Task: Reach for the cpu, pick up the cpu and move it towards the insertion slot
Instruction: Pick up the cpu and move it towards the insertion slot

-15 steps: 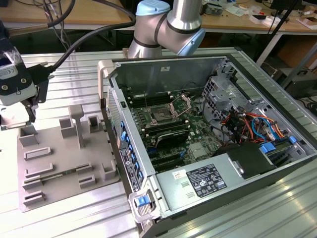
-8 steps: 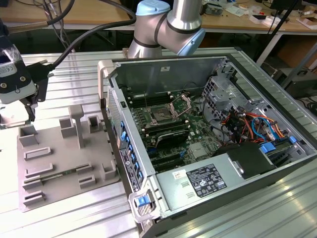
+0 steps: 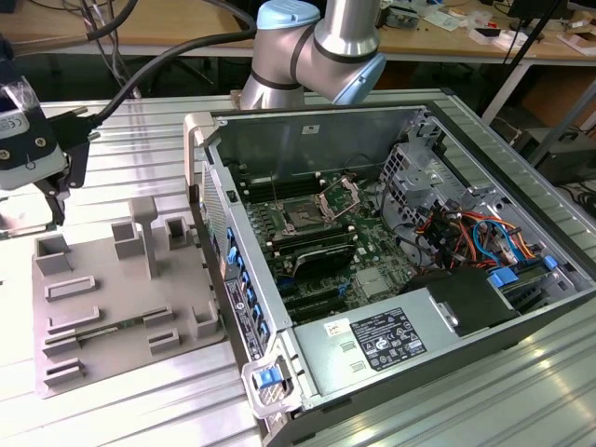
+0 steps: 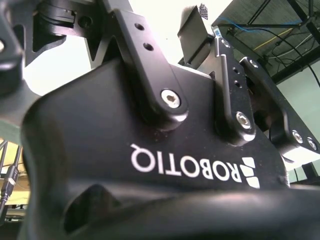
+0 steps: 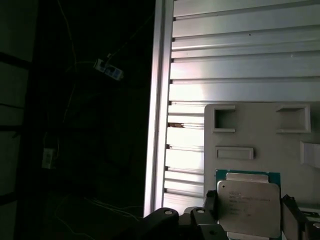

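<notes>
Black jaws closed on two opposite edges of the square silver-topped cpu, which is held between them (gap only chip-wide) above the grey plastic tray. The cpu is well apart from the silver-framed insertion slot.

Arm: brushed silver tubes, pale blue joint caps, thick black cable alongside. Gripper: matte black casing, silver hex screws, white lettering.

One of each, two fingers.
I count one cpu between the two fingers of my one gripper, one grey tray beneath me, and one insertion slot inside one computer case well off to my side.
</notes>
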`<state>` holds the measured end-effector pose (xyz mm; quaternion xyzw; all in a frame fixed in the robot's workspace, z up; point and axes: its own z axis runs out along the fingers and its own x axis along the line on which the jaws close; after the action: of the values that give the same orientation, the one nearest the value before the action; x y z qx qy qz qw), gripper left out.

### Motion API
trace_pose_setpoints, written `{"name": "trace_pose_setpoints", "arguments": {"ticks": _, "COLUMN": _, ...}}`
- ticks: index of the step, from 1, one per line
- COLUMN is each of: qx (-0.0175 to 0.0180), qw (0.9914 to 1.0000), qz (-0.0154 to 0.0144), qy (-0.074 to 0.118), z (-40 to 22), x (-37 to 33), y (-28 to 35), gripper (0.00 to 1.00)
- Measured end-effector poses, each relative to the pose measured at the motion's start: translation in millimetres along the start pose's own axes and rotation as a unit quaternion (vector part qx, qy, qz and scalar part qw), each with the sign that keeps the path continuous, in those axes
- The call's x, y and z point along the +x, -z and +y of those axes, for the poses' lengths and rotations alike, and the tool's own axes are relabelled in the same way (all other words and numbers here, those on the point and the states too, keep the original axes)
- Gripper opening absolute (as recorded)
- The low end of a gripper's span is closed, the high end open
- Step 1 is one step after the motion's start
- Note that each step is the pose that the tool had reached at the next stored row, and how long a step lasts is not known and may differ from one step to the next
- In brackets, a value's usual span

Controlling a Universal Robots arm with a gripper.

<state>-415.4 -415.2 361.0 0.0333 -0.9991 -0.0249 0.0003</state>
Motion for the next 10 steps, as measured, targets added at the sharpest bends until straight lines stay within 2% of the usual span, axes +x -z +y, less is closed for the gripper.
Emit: {"name": "trace_pose_setpoints", "arguments": {"ticks": 10, "qx": 0.0001, "qw": 1.00000, "qz": 0.0000, "qy": 0.000, "z": 0.4, "x": 0.0, "y": 7.8, "gripper": 0.55}}
